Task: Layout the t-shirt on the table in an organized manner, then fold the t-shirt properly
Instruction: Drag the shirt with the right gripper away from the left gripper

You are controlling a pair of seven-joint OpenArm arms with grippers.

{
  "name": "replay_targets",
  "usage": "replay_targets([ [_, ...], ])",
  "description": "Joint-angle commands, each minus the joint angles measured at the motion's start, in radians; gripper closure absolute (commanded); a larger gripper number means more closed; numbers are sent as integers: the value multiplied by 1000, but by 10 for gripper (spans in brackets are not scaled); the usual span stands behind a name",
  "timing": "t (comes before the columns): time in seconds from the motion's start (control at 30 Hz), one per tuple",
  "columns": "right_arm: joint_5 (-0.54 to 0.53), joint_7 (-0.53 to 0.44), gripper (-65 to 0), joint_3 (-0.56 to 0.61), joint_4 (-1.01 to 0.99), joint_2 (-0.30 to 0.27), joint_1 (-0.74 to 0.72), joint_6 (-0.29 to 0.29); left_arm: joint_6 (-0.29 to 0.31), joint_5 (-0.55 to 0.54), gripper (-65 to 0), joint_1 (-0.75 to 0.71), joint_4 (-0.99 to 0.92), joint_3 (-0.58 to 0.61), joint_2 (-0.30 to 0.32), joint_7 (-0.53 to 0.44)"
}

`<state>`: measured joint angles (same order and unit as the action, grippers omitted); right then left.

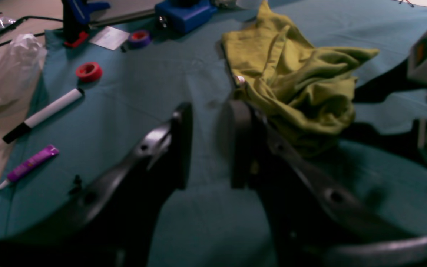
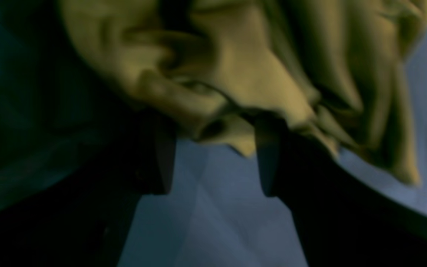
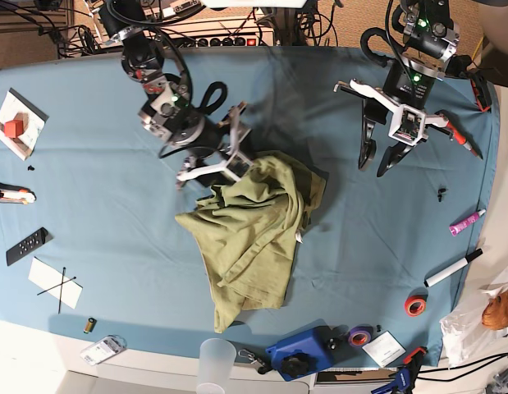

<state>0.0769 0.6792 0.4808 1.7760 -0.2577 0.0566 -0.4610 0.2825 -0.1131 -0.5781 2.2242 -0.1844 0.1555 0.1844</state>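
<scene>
The olive-green t-shirt lies crumpled in a heap in the middle of the blue table. My right gripper is at the heap's far edge. In the right wrist view it stands open and wide, with a fold of the t-shirt hanging at its tips and the table showing between the fingers. My left gripper hovers over bare cloth to the right of the shirt. It is open with nothing in it, and the t-shirt with its white tag lies just beyond.
Along the table's right edge lie a red tape roll, a marker and a purple tube. A blue box, purple tape and a plastic cup sit at the front. A remote and papers lie left.
</scene>
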Motion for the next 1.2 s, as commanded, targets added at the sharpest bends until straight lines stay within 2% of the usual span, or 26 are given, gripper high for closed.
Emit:
replay_targets([
  [0.0, -9, -29, -335, 13, 16, -3, -24, 13, 0, -3, -177, -1, 15, -1, 2, -27],
  [0.17, -8, -52, -323, 60, 16, -2, -56, 149, 0, -3, -177, -1, 15, -1, 2, -27],
  [0.4, -2, 22, -4, 60, 15, -3, -79, 264, 0, -3, -177, -1, 15, -1, 2, -27],
  [0.5, 66, 79, 0, 60, 16, -3, -79, 288, 0, -3, -177, -1, 15, -1, 2, -27],
  [0.63, 164, 123, 0, 49, 18, -3, -79, 388, 0, -3, -177, -1, 15, -1, 2, -27],
  [0.83, 175, 148, 0, -39, 53, -3, -76, 396, 0, -4, -177, -1, 15, -1, 2, -27],
  [0.97, 162, 190, 0, -140, 127, -3, -73, 436, 7, -4, -177, 14, 14, -1, 3, -27],
  [1.17, -15, 235, 0, -349, 182, -3, -71, 433, 8, -5, -177, 77, 0, -1, 3, -26],
])
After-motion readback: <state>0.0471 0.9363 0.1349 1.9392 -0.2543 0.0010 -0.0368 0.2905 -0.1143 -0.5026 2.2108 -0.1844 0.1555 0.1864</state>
